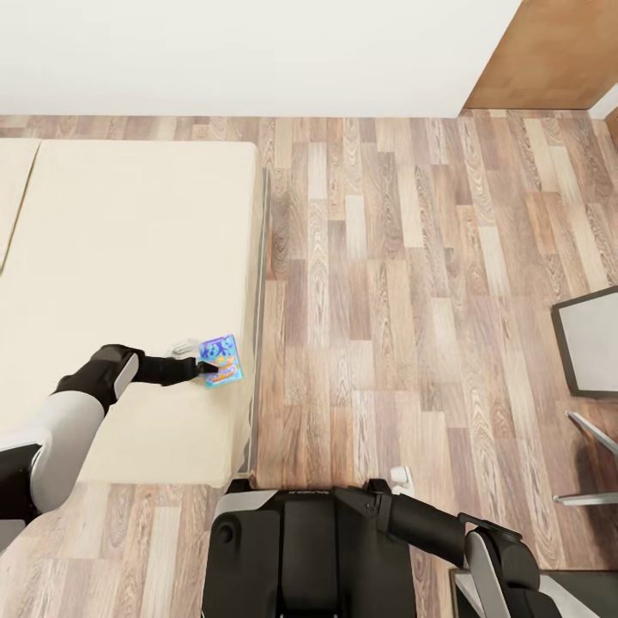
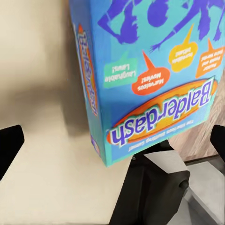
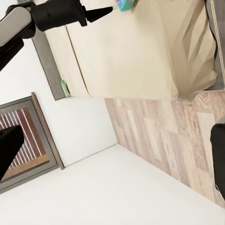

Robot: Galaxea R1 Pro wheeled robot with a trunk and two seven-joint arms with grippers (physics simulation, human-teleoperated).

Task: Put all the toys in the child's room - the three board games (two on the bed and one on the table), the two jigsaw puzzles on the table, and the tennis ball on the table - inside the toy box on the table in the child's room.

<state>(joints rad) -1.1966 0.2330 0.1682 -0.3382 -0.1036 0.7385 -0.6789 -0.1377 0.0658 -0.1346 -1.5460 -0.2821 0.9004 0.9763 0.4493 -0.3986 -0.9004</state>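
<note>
The wood-plank floor point(image 1: 412, 283) takes up most of the head view, running from the white wall point(image 1: 257, 51) down to the robot's dark base point(image 1: 309, 549). A wooden door point(image 1: 549, 51) meets that wall at the far corner, well away from the bed.

The bed point(image 1: 120, 292) is the landmark here: a broad cream mattress with a thin grey frame edge along the side that faces the floor. In the right wrist view the same bed point(image 3: 136, 51) shows from another angle, with a framed slatted panel point(image 3: 23, 140) on the wall well apart from it.

A grey-topped piece of furniture point(image 1: 592, 343) stands across the floor from the bed, near the picture's edge.

The left arm point(image 1: 86, 403) reaches over the bed towards its frame-side edge. The left gripper point(image 1: 204, 367) sits at the board game point(image 1: 221, 360), a blue cartoon-printed box (the lid reads "Balderdash") lying on the bed close to that edge. In the left wrist view the game point(image 2: 150, 70) lies between the two dark fingertips point(image 2: 9, 145), which stand wide apart and hold nothing.

The right arm point(image 1: 463, 532) hangs low beside the base, off the bed. In its wrist view the fingers point(image 3: 9, 150) are spread wide with nothing between them.
</note>
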